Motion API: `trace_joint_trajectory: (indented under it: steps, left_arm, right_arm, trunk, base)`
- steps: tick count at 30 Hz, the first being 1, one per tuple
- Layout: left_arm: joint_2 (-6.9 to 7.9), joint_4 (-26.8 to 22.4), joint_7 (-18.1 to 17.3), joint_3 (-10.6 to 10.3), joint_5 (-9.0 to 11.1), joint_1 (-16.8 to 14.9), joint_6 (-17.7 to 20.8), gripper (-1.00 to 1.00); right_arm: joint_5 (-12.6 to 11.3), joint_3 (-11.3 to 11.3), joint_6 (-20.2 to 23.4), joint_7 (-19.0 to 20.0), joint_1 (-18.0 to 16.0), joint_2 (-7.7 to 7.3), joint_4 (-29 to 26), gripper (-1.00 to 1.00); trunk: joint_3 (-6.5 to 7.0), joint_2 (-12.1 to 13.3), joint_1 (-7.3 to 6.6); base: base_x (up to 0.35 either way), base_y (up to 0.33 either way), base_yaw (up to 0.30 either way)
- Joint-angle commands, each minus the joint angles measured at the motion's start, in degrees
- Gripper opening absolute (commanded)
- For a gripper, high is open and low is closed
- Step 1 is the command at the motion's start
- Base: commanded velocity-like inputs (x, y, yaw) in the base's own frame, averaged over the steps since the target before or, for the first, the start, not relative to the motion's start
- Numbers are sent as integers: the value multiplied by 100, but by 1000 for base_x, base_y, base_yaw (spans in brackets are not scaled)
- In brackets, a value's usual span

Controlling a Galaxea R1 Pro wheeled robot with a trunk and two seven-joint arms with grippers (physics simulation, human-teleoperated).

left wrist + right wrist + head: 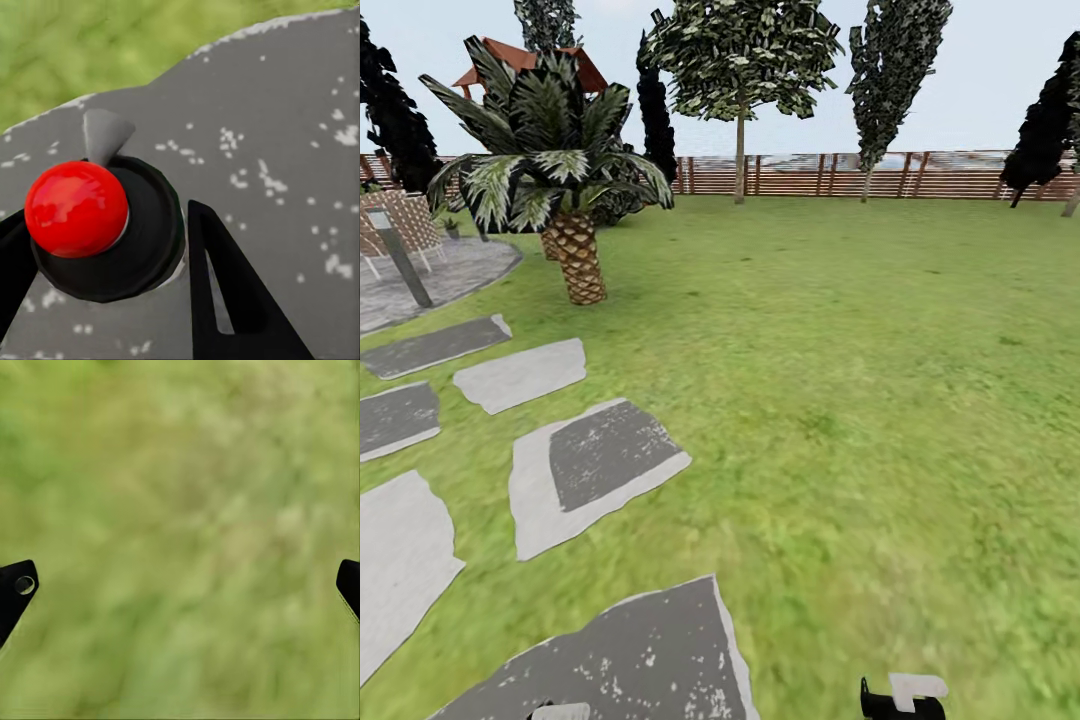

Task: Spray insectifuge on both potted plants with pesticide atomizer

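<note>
Your left gripper [105,255] straddles a glossy red ball [75,208] seated in a black round cap [150,240], with a grey spout [105,133] poking out beyond it; 1 dark finger [225,292] stands beside the cap and the other shows at the frame edge, so the jaws sit around the cap, though whether they press on it you cannot tell. Beneath lies a dark speckled stone [285,135], with lawn [90,45] past its edge.

Your right gripper [180,585] hangs wide open over blurred grass [180,510], a black fingertip [13,589] at each side of the wrist view. From the head camera, its black-and-white tip [905,697] shows at the lower edge, on grass well to the right of the palm [550,170].

The garden spreads ahead: grey stepping stones [595,465] run from the lower edge toward the palm, a round paved patio [460,275] lies just left of the palm with a grey post [400,255] on it, and a brown slatted fence [880,175] closes the lawn behind the palm. A red-roofed tower [525,60] rises behind the palm's fronds, and several tall trees [745,60] stand at the fence to the palm's right.
</note>
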Motion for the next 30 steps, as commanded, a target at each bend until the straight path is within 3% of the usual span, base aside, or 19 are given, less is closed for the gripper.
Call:
trace_joint_trajectory:
  steps: [1, 30]
  left_arm:
    - [-2, 5, 3, 27, -26, -3, -20, -100]
    - [-4, 5, 3, 22, -26, -3, -20, -100]
  right_arm:
    - [61, -46, -16, -18, -3, 1, 6, 100]
    - [61, -46, -16, -13, -3, 1, 6, 100]
  trunk:
    - [-5, -2, 2]
    - [-5, -2, 2]
  base:
    - [340, 0, 0]
    - [340, 0, 0]
